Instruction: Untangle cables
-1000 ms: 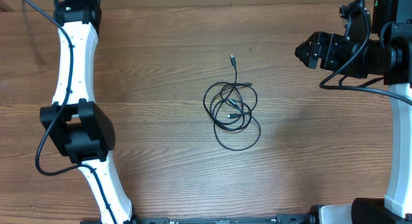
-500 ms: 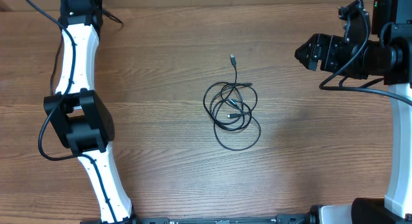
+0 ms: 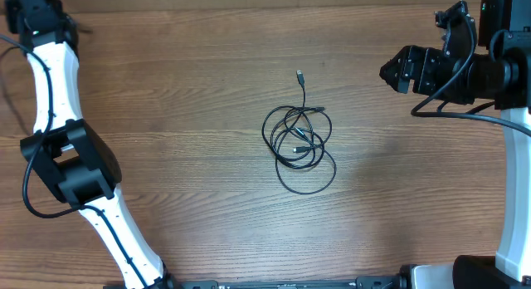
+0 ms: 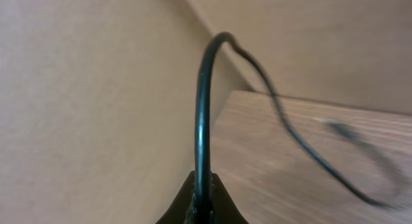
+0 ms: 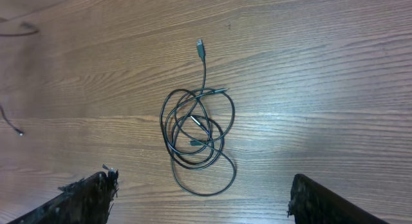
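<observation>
The cables [image 3: 299,142] lie as a tangled bundle of thin black loops at the table's middle, with one plug end [image 3: 299,75] pointing to the far side. They also show in the right wrist view [image 5: 196,137]. My right gripper [image 5: 201,182] is open and empty, held above the table to the right of the bundle [image 3: 392,71]. My left gripper [image 4: 203,199] is shut on a black cable [image 4: 201,108] that arcs up and trails away blurred over the table's corner. In the overhead view, the left wrist [image 3: 37,11] is at the far left corner.
The left arm [image 3: 70,168] runs along the table's left side, and the right arm [image 3: 514,181] stands at the right edge. Thin cable pieces [image 5: 13,121] lie at the left of the right wrist view. The left wrist view shows a table edge [image 4: 222,121] and beige wall.
The left arm has swung left and outward, so its wrist is now at the far left corner. The bundle and the right arm have not moved.
</observation>
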Action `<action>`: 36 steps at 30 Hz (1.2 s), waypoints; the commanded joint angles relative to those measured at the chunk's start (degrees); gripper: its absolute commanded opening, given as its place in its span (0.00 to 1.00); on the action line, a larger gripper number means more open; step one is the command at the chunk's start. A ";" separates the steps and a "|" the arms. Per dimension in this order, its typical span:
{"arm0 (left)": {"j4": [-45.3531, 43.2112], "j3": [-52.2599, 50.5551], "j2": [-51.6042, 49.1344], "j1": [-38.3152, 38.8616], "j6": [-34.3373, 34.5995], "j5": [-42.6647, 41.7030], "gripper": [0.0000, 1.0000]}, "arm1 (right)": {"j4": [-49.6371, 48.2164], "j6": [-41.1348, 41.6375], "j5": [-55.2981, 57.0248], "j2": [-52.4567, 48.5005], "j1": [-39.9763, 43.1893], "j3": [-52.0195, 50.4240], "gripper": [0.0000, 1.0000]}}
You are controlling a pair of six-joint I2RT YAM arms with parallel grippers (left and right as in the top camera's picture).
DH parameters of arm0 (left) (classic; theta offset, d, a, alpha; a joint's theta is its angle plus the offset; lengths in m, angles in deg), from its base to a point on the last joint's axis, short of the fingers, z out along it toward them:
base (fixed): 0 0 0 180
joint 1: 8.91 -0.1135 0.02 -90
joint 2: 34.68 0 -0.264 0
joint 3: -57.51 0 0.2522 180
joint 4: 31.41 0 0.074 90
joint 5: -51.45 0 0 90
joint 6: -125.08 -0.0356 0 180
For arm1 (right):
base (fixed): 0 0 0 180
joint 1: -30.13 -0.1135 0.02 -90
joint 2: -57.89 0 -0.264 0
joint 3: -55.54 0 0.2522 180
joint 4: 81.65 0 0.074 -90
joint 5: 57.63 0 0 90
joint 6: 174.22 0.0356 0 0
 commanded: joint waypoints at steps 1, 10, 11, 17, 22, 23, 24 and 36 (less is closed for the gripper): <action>0.28 -0.04 -1.44 1.05 -2.25 -1.60 0.04 | -0.31 -0.20 0.11 0.13 0.15 -0.09 0.87; 1.07 -0.04 -7.28 4.28 -0.28 -4.61 0.04 | 0.42 -0.22 -0.02 0.13 0.15 -0.09 0.87; 0.98 -0.04 -7.98 4.59 -0.28 -4.11 0.04 | 0.61 -0.22 -0.02 0.13 0.15 -0.09 0.87; 0.87 -0.04 -12.46 4.96 -0.46 -2.10 0.05 | 1.25 -0.22 -0.02 0.13 0.15 -0.09 0.87; 1.92 -0.04 -13.86 5.79 -0.42 -2.78 0.38 | 1.03 -0.20 -0.02 0.13 0.15 -0.09 0.87; 1.95 -0.02 -13.77 6.05 -0.26 -3.61 0.47 | 1.01 -0.20 -0.02 0.13 0.15 -0.09 0.87; 2.10 -0.02 -13.49 6.43 0.46 -4.46 0.60 | 1.03 -0.20 -0.04 0.13 0.15 -0.09 0.87; 14.53 0.09 1.14 9.25 26.12 -25.18 1.00 | 1.90 -0.46 0.00 0.13 0.15 -0.09 0.87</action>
